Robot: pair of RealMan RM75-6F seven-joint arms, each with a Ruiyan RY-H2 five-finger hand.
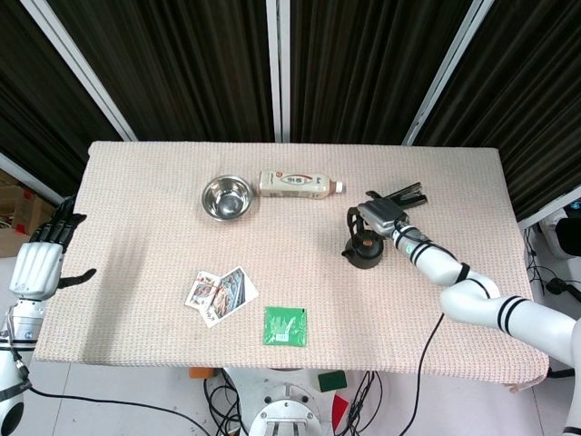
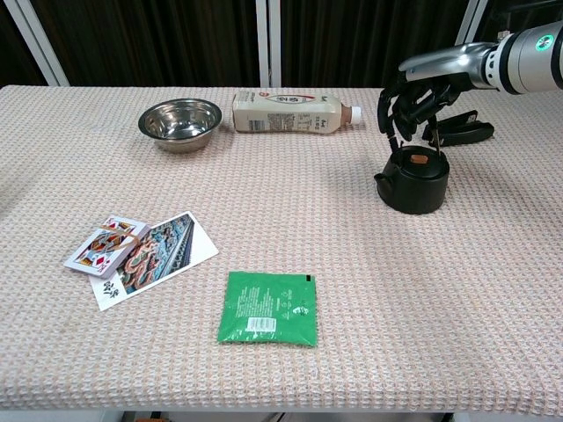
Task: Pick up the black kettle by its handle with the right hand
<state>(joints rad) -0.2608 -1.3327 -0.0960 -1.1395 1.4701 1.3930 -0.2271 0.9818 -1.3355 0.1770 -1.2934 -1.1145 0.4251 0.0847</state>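
The black kettle [image 1: 365, 249] [image 2: 412, 181] stands right of the table's middle, its thin bail handle [image 2: 392, 134] raised upright. My right hand [image 1: 380, 215] [image 2: 415, 90] is directly above it, fingers curled around the top of the handle. Whether the kettle's base has left the cloth, I cannot tell. My left hand [image 1: 40, 262] hangs open beyond the table's left edge, seen only in the head view.
A black clip-like tool [image 1: 406, 193] [image 2: 459, 132] lies just behind the kettle. A lying bottle [image 1: 296, 184] [image 2: 288, 114] and a steel bowl [image 1: 226, 197] [image 2: 180, 122] sit at the back. Playing cards [image 2: 138, 251] and a green packet [image 2: 268, 308] lie in front.
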